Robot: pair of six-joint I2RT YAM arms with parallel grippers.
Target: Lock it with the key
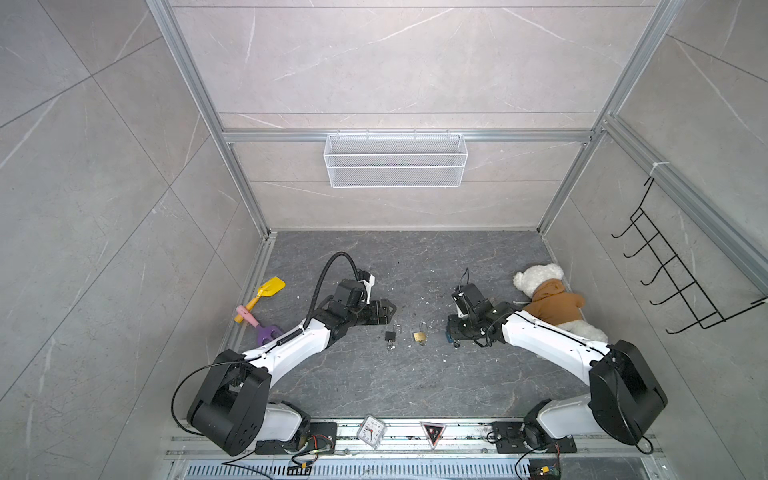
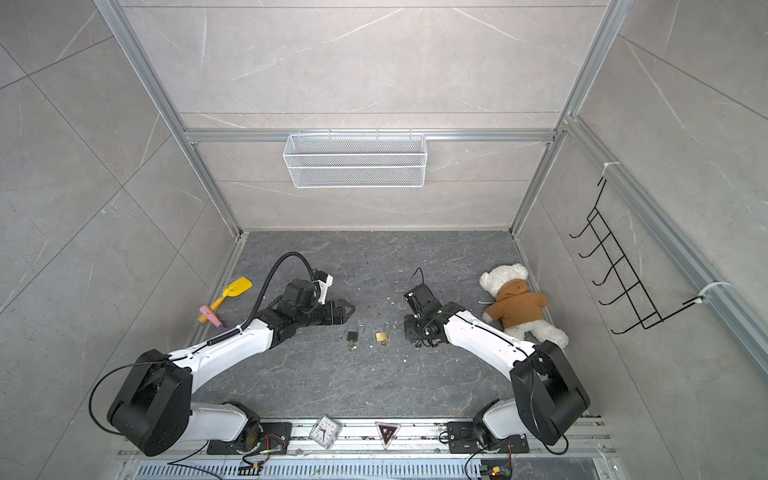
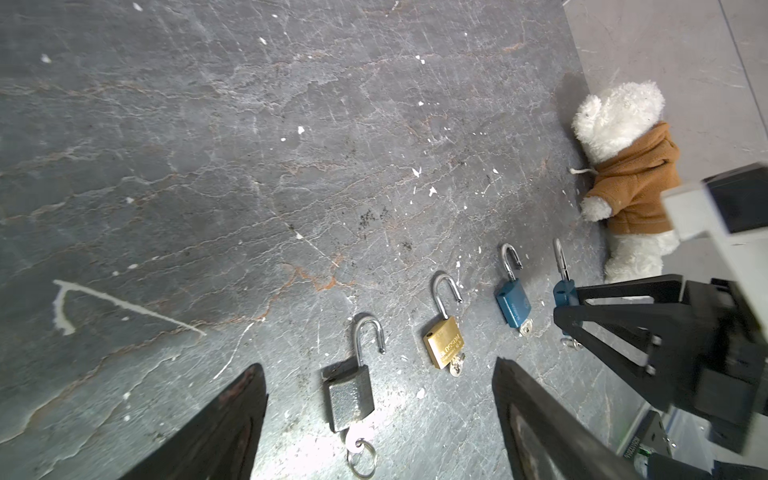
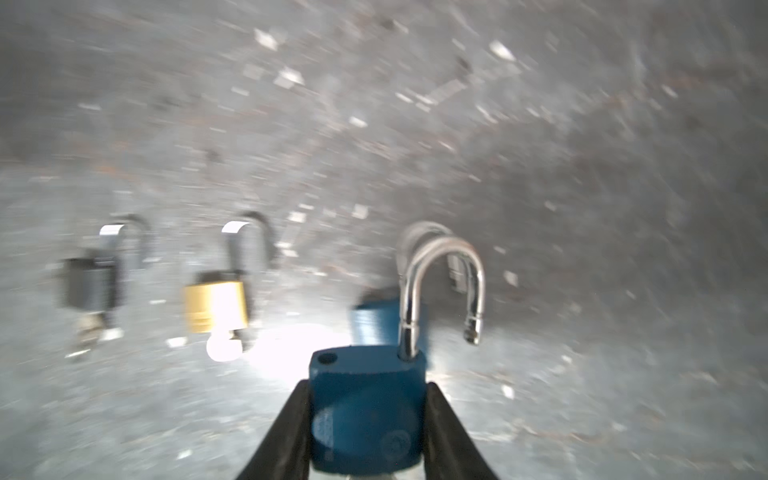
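Several open padlocks lie in a row on the dark floor: a grey one (image 3: 348, 395) with a ringed key (image 3: 360, 448) in it, a brass one (image 3: 443, 341) and a blue one (image 3: 513, 306), each with a key in its base. My left gripper (image 3: 376, 365) hangs open just behind the grey padlock (image 1: 390, 336), touching nothing. My right gripper (image 4: 368, 386) is shut on a second blue padlock (image 4: 368, 415), holding its body by the sides. Its shackle (image 4: 440, 286) stands open and points away from me. In both top views the right gripper (image 1: 454, 330) sits low, right of the brass padlock (image 2: 382, 336).
A white teddy bear in a brown hoodie (image 1: 552, 297) lies by the right wall. Toy shovels (image 1: 259, 305) lie at the left wall. A wire basket (image 1: 395, 160) hangs on the back wall and a black hook rack (image 1: 673, 266) on the right wall. A small clock (image 1: 371, 430) rests on the front rail.
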